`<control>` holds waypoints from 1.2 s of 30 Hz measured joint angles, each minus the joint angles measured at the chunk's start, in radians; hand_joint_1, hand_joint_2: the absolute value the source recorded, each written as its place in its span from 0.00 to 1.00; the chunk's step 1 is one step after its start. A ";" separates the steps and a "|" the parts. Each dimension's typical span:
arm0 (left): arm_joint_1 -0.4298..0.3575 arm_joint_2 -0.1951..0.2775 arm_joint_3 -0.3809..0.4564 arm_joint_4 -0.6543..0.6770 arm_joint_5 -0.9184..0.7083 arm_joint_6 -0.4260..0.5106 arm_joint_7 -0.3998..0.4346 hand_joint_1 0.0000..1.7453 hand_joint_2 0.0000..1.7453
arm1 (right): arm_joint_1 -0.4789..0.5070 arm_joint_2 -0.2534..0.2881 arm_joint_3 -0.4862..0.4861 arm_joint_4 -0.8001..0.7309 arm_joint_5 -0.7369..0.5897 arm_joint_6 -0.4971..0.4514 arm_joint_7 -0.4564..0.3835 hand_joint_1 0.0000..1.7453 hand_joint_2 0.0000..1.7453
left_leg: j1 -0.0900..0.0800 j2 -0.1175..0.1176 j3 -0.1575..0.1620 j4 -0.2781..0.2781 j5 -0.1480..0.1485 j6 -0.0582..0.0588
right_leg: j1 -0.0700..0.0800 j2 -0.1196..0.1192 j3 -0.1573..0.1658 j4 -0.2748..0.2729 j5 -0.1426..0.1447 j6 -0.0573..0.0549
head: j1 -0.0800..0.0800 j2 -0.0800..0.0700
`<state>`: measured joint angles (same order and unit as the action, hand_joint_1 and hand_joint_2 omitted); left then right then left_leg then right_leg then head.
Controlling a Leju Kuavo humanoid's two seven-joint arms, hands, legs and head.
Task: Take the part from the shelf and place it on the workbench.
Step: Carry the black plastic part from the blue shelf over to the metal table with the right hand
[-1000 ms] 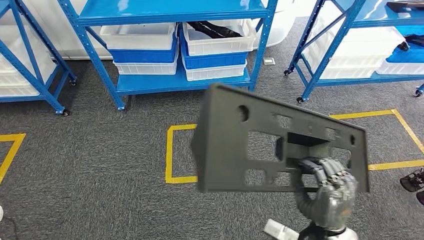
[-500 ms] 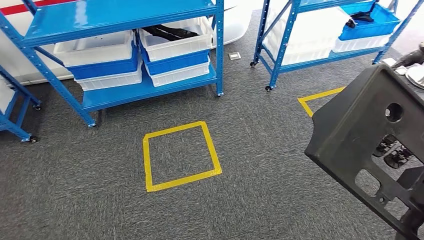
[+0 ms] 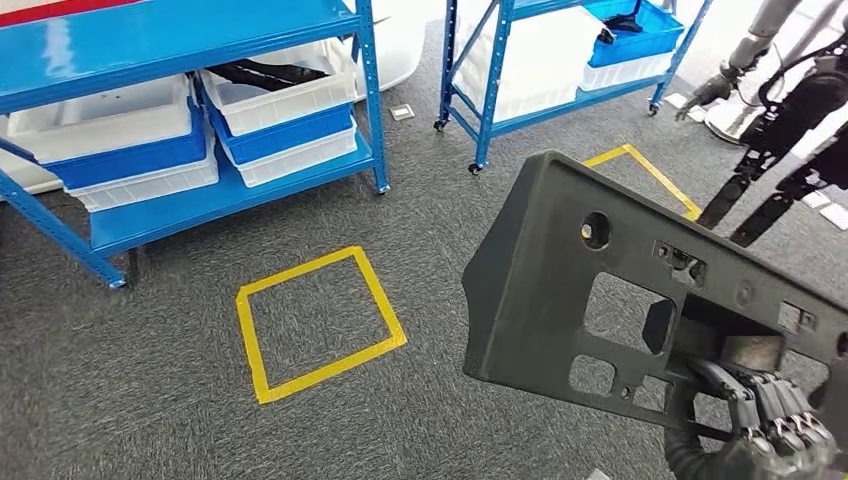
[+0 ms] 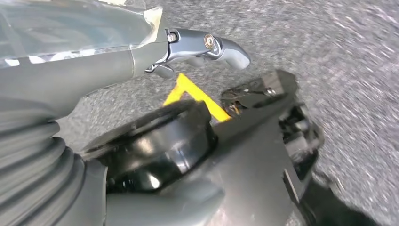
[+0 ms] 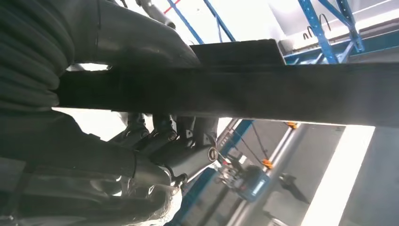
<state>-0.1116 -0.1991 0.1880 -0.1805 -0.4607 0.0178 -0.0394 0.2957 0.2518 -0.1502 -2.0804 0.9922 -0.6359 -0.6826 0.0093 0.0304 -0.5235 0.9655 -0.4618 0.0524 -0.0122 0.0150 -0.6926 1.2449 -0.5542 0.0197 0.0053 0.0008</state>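
Observation:
The part (image 3: 545,290) is a flat dark grey plastic panel with several cut-out windows and a round hole. My right hand (image 3: 765,425) grips it by its lower right edge and holds it up tilted over the carpet, at the right of the head view. In the right wrist view the part (image 5: 263,89) crosses as a dark bar with the hand's fingers (image 5: 181,153) curled under it. My left hand (image 4: 141,59) hangs over the grey carpet with a finger stretched out and nothing in it.
A blue shelf rack (image 3: 200,190) with white and blue bins stands at the back left, and a second rack (image 3: 480,110) behind the part. A yellow tape square (image 3: 318,322) marks the carpet. Another robot's dark limbs (image 3: 775,130) stand at the far right.
The camera has turned, so the racks and the yellow square have slid left in the picture. The part stays in my right hand and shows more of its face.

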 joint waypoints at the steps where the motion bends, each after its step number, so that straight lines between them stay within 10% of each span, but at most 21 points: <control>1: 0.004 0.000 0.011 0.000 0.008 0.012 0.001 0.00 1.00 | -0.019 -0.020 0.013 0.036 -0.019 0.000 -0.001 1.00 1.00 | 0.000 0.016 -0.001 0.001 0.000 -0.001 | -0.006 -0.005 -0.007 0.023 -0.004 0.009 | 0.000 0.000; 5: 0.006 -0.004 0.050 0.000 0.030 0.048 0.010 0.00 1.00 | -0.104 -0.079 0.068 0.171 -0.040 0.000 -0.001 1.00 1.00 | 0.000 0.067 -0.004 0.013 -0.006 -0.016 | -0.023 -0.059 0.111 -0.177 0.067 0.047 | 0.002 0.000; 9: 0.004 -0.008 0.075 0.000 0.034 0.058 0.013 0.00 1.00 | -0.153 -0.108 0.105 0.258 -0.038 0.000 -0.001 1.00 1.00 | -0.004 0.094 -0.006 0.023 -0.011 -0.042 | -0.017 -0.058 0.138 -0.243 0.087 0.022 | -0.002 0.000; 12: 0.005 -0.009 0.084 0.000 0.034 0.060 0.012 0.00 1.00 | -0.169 -0.117 0.117 0.289 -0.038 0.000 -0.001 1.00 1.00 | 0.007 0.036 -0.032 0.084 -0.062 -0.058 | -0.025 -0.030 0.133 -0.244 0.097 -0.001 | -0.005 0.000; 16: 0.012 -0.008 0.092 0.000 0.035 0.061 0.012 0.00 1.00 | -0.182 -0.123 0.131 0.318 -0.038 0.000 -0.002 1.00 1.00 | 0.009 -0.029 -0.135 0.317 -0.168 -0.057 | -0.018 0.017 0.121 -0.244 0.106 -0.017 | -0.008 0.000; 22: 0.012 -0.007 0.100 0.000 0.049 0.071 0.015 0.00 1.00 | -0.223 -0.153 0.166 0.372 -0.053 0.000 0.025 1.00 1.00 | 0.011 -0.117 -0.016 0.056 -0.032 -0.038 | -0.012 0.095 0.110 -0.237 0.118 -0.006 | -0.007 0.000; 25: 0.012 -0.010 0.113 0.000 0.067 0.100 -0.025 0.00 1.00 | -0.292 -0.228 0.250 0.450 -0.127 0.000 0.063 1.00 1.00 | 0.004 -0.094 -0.013 0.035 -0.023 -0.026 | -0.015 0.122 0.088 -0.242 0.132 0.019 | -0.008 0.000; 29: 0.021 -0.020 0.143 0.000 0.107 0.144 -0.029 0.00 1.00 | -0.429 -0.314 0.395 0.592 -0.209 0.000 0.082 1.00 1.00 | 0.004 -0.029 -0.017 0.020 -0.004 -0.005 | -0.008 0.015 -0.003 -0.073 0.053 0.013 | 0.004 0.000; 32: 0.021 -0.024 0.164 0.000 0.118 0.153 -0.003 0.00 1.00 | -0.516 -0.326 0.472 0.704 -0.216 0.000 0.082 1.00 1.00 | 0.002 0.019 -0.023 0.021 -0.002 -0.004 | -0.009 -0.006 -0.050 0.056 0.009 0.023 | 0.006 0.000; 36: 0.018 -0.030 0.177 0.000 0.120 0.154 -0.001 0.00 1.00 | -0.573 -0.333 0.518 0.783 -0.217 0.000 0.082 1.00 1.00 | -0.005 0.057 -0.020 0.024 -0.005 -0.013 | -0.004 -0.079 0.098 -0.186 0.084 0.034 | 0.009 0.000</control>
<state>-0.0940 -0.2287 0.3652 -0.1804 -0.3404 0.1720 -0.0403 -0.2777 -0.0813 0.3681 -1.2976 0.7752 -0.6359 -0.6001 0.0048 0.0869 -0.5433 0.9900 -0.4665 0.0392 -0.0161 -0.0636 -0.5950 1.0587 -0.4705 0.0535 0.0142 0.0008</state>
